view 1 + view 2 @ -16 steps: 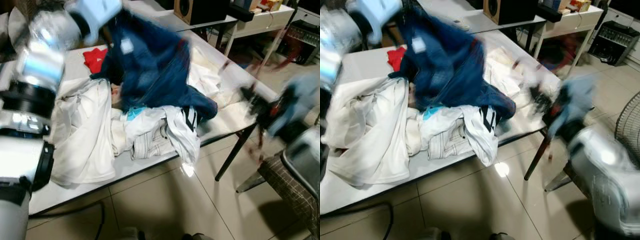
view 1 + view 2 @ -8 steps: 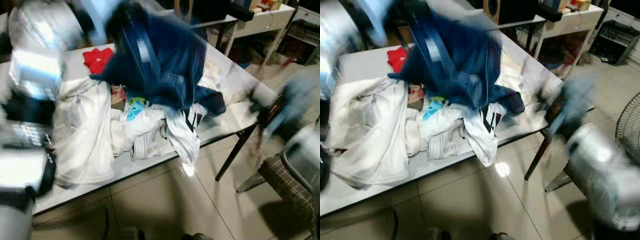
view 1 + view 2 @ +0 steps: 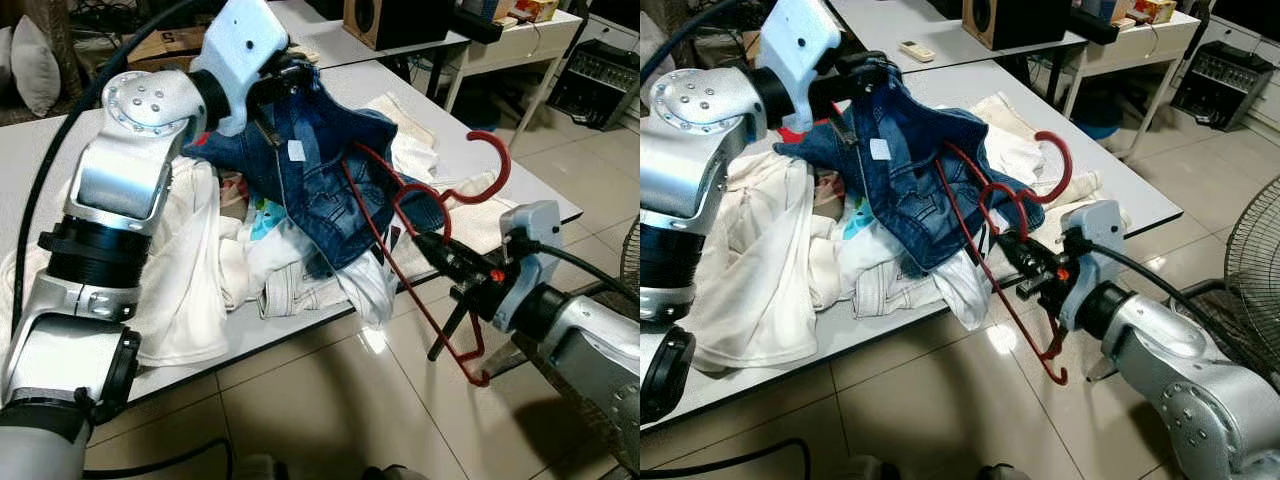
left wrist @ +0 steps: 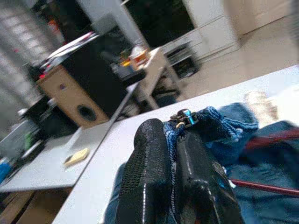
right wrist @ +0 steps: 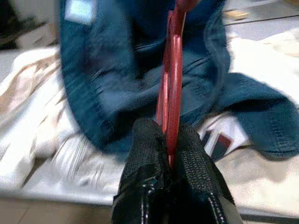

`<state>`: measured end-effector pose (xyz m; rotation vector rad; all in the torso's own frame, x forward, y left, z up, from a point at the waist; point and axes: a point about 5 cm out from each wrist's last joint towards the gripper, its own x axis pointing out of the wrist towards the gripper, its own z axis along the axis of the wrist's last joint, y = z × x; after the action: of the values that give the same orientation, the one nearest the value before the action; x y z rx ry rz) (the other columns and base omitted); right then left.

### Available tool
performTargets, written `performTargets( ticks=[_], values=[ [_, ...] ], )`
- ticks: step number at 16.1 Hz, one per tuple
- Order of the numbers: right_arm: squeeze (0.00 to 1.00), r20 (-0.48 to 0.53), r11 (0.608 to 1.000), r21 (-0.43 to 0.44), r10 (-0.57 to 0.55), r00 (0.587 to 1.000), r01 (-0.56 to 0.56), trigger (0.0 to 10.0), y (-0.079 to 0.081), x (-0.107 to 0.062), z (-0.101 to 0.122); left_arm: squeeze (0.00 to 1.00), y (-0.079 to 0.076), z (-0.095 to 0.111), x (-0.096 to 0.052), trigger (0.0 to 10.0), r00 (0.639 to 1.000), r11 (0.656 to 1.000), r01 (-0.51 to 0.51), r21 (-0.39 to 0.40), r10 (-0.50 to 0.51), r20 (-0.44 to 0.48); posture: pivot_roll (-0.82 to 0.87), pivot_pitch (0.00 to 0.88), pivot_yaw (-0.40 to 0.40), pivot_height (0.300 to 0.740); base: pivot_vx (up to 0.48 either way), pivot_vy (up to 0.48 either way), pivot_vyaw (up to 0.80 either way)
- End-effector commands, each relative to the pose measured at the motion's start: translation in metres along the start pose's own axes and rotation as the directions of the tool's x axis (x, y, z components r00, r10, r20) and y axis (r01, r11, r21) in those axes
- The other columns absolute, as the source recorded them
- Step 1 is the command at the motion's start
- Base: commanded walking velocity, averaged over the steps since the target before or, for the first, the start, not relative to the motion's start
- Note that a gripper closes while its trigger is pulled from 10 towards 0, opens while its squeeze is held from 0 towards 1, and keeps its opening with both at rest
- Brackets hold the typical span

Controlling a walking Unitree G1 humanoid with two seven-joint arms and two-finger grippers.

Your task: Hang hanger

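A red hanger (image 3: pixel 384 226) is held by its neck in my right gripper (image 3: pixel 432 249), which is shut on it just off the table's front edge. The hook (image 3: pixel 1061 166) points up and right, and one arm of the hanger reaches into a blue denim garment (image 3: pixel 322 170). My left gripper (image 3: pixel 287 78) is shut on the denim's top edge and holds it up over the pile. In the left wrist view the fingers (image 4: pixel 149 154) pinch denim; in the right wrist view the gripper (image 5: pixel 167 140) clamps the red hanger (image 5: pixel 172 70).
White clothes (image 3: pixel 190 270) lie heaped on the white table (image 3: pixel 520 180), with a red cloth (image 3: pixel 790 133) behind the denim. A speaker (image 3: pixel 1015 18) and a white side table (image 3: pixel 520 45) stand at the back. A fan (image 3: pixel 1245 280) stands on the tiled floor at the right.
My left gripper has lowered the denim a little. My right gripper has moved left with the hanger, whose arm now reaches into the garment. The blur has settled.
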<state>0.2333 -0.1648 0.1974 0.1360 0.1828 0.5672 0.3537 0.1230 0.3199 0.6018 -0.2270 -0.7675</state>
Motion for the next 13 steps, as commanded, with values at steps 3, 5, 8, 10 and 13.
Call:
performTargets(
  ticks=[3, 5, 8, 10, 13],
  values=[
    [0.0, 0.093, 0.975, 0.111, -0.204, 0.975, 0.193, 10.0, -0.031, 0.013, 0.011, 0.0, -0.015, 0.017, 0.001, 0.0, 0.989, 0.988, 0.138, 0.064, -0.141, 0.043, -0.01, 0.024, 0.004, 0.74, 0.0, 0.0, 0.0],
    [0.0, 0.286, 0.969, 0.174, -0.219, 0.933, 0.174, 10.0, -0.035, 0.02, 0.043, 0.0, -0.002, 0.007, -0.002, 0.0, 0.997, 0.99, 0.066, 0.127, -0.061, -0.04, -0.01, 0.02, 0.001, 0.74, 0.0, 0.0, 0.0],
    [0.0, 0.419, 0.949, 0.298, -0.229, 0.879, 0.105, 10.0, -0.041, 0.028, 0.071, 0.0, 0.023, 0.027, -0.01, 0.0, 0.994, 0.995, -0.08, 0.068, 0.075, 0.074, 0.0, 0.017, -0.002, 0.74, 0.0, 0.0, 0.0],
    [0.0, 0.362, 0.883, 0.453, -0.307, 0.88, 0.122, 10.0, -0.051, 0.037, 0.052, 0.0, 0.008, 0.019, -0.01, 0.0, 0.999, 0.999, 0.025, 0.043, -0.026, 0.033, 0.0, 0.015, 0.0, 0.74, 0.0, 0.0, 0.0],
    [0.0, 0.17, 0.791, 0.598, -0.281, 0.945, 0.127, 10.0, -0.037, 0.059, 0.001, 0.0, -0.021, -0.008, -0.004, 0.0, 0.992, 0.992, 0.115, 0.044, -0.112, -0.064, 0.0, 0.014, 0.001, 0.74, 0.0, 0.0, 0.0]
  ],
)
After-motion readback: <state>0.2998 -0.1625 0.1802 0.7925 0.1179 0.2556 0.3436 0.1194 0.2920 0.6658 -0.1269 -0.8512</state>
